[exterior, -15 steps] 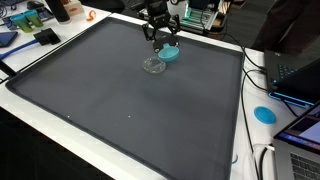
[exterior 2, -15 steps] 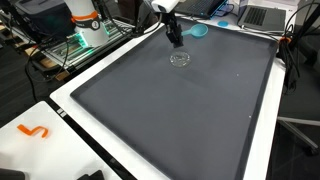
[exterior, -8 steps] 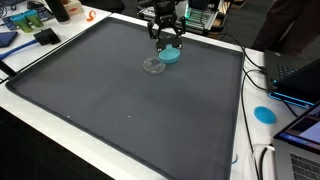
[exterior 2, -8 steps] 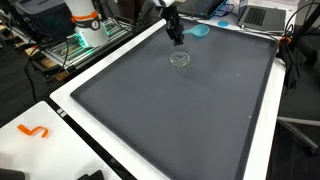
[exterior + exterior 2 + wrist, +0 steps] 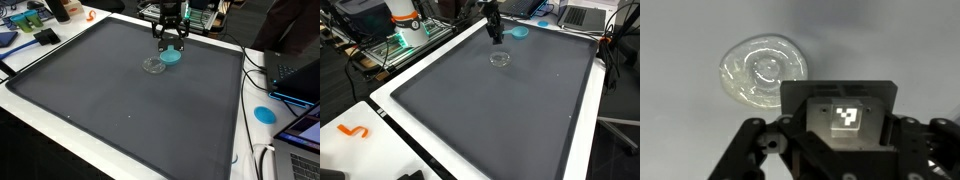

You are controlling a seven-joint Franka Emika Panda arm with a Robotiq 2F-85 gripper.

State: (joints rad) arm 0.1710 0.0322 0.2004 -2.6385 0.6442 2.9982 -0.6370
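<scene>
- The clear dish (image 5: 763,68) lies flat on the dark mat (image 5: 110,100), toward the mat's far edge in both exterior views. It is round, so it has no long axis to line up with.
- A blue scoop hangs just beside it, above the mat. The two rims do not touch.
- Your gripper (image 5: 171,43) hangs above the mat and holds the blue scoop by its handle. Its jaws are about half open, closed on the handle.
- In the wrist view, the clear dish sits off-centre, ahead and to the upper left of the gripper body with its square marker (image 5: 847,117). It is not between the fingers, and the fingertips are out of that frame.
</scene>
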